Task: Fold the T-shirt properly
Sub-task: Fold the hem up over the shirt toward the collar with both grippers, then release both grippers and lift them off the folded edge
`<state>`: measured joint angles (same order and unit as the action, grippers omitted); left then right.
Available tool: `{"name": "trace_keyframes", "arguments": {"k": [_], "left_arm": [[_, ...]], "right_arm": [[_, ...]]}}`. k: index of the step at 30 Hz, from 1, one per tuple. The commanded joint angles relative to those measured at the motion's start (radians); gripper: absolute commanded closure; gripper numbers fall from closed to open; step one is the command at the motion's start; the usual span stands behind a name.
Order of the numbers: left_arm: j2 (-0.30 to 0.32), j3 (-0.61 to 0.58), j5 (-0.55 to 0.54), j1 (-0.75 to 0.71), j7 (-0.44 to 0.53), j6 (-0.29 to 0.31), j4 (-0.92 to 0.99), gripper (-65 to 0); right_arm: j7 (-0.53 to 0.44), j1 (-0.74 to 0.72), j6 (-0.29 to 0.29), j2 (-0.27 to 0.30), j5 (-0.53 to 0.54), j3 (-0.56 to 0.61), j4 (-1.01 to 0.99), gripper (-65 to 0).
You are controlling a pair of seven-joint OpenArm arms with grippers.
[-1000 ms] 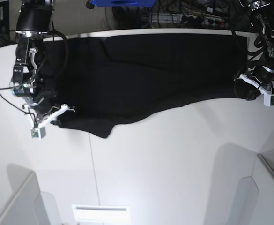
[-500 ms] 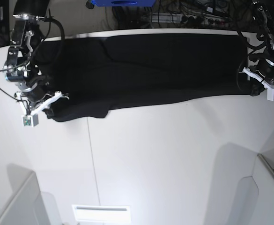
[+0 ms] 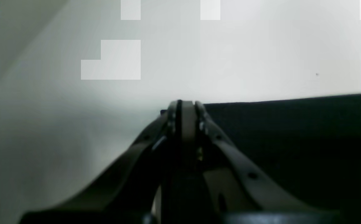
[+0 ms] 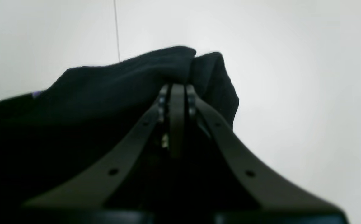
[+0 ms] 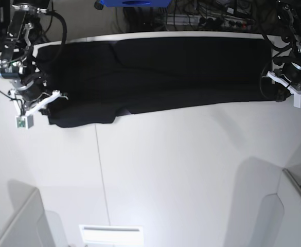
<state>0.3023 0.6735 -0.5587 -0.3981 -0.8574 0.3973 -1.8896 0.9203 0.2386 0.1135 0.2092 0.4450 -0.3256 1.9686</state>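
The black T-shirt (image 5: 155, 72) lies stretched in a long band across the far part of the white table (image 5: 181, 170). My right gripper (image 5: 51, 106), at the left of the base view, is shut on a bunched corner of the T-shirt (image 4: 130, 81); the wrist view shows its tips (image 4: 177, 88) pinching the cloth, with a speck of purple print (image 4: 36, 93) at the left. My left gripper (image 5: 278, 94), at the right of the base view, is shut on the shirt's other end. Its wrist view shows the tips (image 3: 184, 105) closed at the edge of the cloth (image 3: 292, 140).
A thin seam (image 5: 100, 170) runs across the table toward the front. White angled panels stand at the front left (image 5: 21, 221) and front right (image 5: 289, 211). Cables and a blue object (image 5: 132, 3) lie behind the far edge.
Both grippers have moved toward the table's far side and outward, still holding the shirt. The sagging front edge has pulled up, and the shirt is now a straighter, narrower band.
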Motion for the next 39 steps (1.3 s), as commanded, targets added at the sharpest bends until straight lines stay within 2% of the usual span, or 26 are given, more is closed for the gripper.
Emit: {"name": "trace_keyframes", "arguments": {"k": [1,5,9,15,17,21,23,39], "left_arm": [[0.016,0.009,-0.010,0.001,0.020,0.002,-0.018,0.0],[0.016,0.009,-0.010,0.000,0.020,0.002,-0.018,0.0],[0.016,0.009,-0.010,-0.019,0.020,0.002,-0.018,0.0],[0.015,0.004,-0.010,-0.032,0.020,0.002,-0.018,0.0],[0.016,0.007,-0.010,-0.043,0.020,0.002,-0.018,0.0],[0.016,0.007,-0.010,-0.054,0.020,0.002,-0.018,0.0],[0.016,0.009,-0.010,-0.055,0.020,0.002,-0.018,0.0],[0.015,-0.001,-0.002,-0.115,0.020,0.002,-0.038,0.0]], "right_arm": [[-0.025,-0.003,0.002,0.011,0.005,-0.007,0.021,0.0],[-0.025,0.026,0.002,0.008,0.005,-0.034,0.022,0.0],[-0.020,0.051,0.008,-0.032,0.005,-0.097,0.031,0.0],[0.007,0.095,0.008,-0.037,0.007,-0.100,0.038,0.0],[0.009,0.104,0.008,-0.038,0.045,-0.103,0.042,0.0],[0.010,0.146,0.005,-0.032,0.191,-0.154,0.045,0.0],[0.010,0.166,0.004,-0.032,0.219,-0.174,0.045,0.0],[0.006,0.236,0.004,-0.037,0.216,-0.182,0.033,0.0]]}}
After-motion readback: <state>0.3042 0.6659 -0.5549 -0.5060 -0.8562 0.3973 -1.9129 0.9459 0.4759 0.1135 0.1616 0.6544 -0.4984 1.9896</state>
